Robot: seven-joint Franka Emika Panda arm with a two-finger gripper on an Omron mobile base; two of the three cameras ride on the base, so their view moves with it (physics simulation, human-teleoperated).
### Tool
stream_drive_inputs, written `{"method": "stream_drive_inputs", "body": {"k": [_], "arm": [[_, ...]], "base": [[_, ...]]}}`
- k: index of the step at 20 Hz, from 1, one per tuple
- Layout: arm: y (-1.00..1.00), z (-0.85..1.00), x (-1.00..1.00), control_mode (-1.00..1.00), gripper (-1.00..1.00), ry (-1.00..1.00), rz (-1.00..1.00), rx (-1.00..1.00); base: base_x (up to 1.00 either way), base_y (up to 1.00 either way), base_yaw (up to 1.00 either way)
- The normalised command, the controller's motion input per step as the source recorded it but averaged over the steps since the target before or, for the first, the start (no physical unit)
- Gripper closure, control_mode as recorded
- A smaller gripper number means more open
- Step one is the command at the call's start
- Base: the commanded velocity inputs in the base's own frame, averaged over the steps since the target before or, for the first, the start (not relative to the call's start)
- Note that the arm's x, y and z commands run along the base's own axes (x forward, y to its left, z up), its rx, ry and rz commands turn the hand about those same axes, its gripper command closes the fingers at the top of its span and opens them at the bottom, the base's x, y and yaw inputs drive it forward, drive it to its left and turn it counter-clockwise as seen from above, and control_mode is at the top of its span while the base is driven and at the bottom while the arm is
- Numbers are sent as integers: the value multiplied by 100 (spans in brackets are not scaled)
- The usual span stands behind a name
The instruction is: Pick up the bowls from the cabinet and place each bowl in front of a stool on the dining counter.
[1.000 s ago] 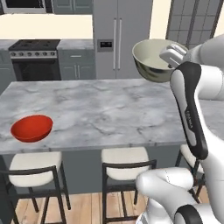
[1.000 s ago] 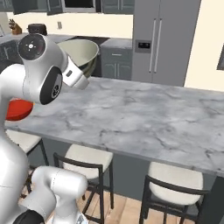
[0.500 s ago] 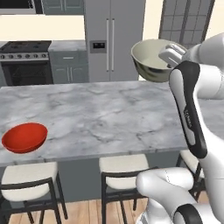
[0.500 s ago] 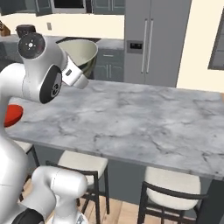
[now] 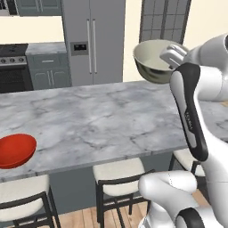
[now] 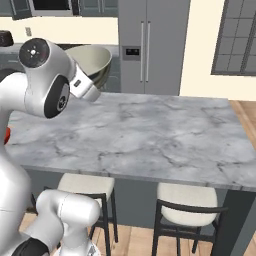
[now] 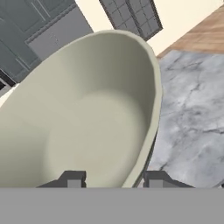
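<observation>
Currently carrying cream bowl [image 5: 155, 60] high over dining counter [image 5: 102, 124], tilted, rim pinched between fingers [image 7: 72, 179] of gripper [image 7: 114, 180]. Red bowl [image 5: 15, 150] already down at left counter edge, in front of a stool [image 5: 22, 196]. Best to line up with next stool [image 5: 119, 171], level bowl, lower slowly near front edge, release only on contact.

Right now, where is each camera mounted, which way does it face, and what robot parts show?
Left base view: behind-left of the arm, looking forward and down over the dining counter; arm at right, holding the cream bowl aloft; red bowl at left.
Right base view: behind-right, same counter; arm at left.
Hand view: on the hand, looking along the tool into the bowl; fingertips straddle its rim.
Shared: cream bowl, marble top.
</observation>
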Motion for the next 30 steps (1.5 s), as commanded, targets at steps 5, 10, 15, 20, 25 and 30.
{"method": "stream_drive_inputs", "body": {"k": [5,10,15,20,25,30], "arm": [[6,-6,30,-100,100,0,-6,0],[14,-40,3,-100,100,9,0,0],[23,-47,0,-100,100,10,3,2],[10,-64,0,-100,100,6,8,9],[8,-47,0,-100,100,12,11,6],[11,-30,11,-100,100,13,13,1]], "base": [[0,0,0],[0,0,0],[0,0,0],[0,0,0],[0,0,0],[0,0,0]]}}
